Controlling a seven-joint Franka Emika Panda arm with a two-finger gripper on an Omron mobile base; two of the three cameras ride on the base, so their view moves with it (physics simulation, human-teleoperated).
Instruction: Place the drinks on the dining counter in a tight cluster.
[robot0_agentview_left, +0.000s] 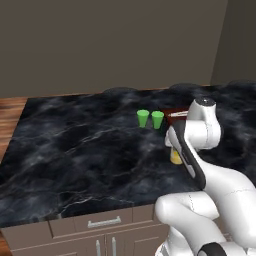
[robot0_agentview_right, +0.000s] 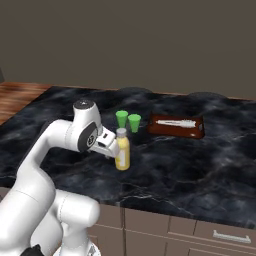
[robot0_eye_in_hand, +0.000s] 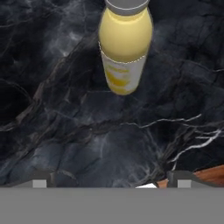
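Yellow bottle (robot0_agentview_right: 122, 153) with a pale grey cap and a white label stands upright on the black marble tabletop (robot0_agentview_right: 200, 165), near two green cups (robot0_agentview_right: 128, 121), while the gripper (robot0_eye_in_hand: 109, 180) is spread wide open just beside it, holding nothing and not touching it.

Two small bright green cups (robot0_agentview_right: 128, 121) stand upright, side by side and nearly touching. Just beside them lies a reddish-brown rectangular wooden tray (robot0_agentview_right: 177, 132) holding a long pale item (robot0_agentview_right: 175, 122), possibly a utensil, too blurred to tell. A wood-plank floor (robot0_agentview_left: 10, 120) shows alongside, below plain grey-brown walls (robot0_agentview_left: 110, 45).
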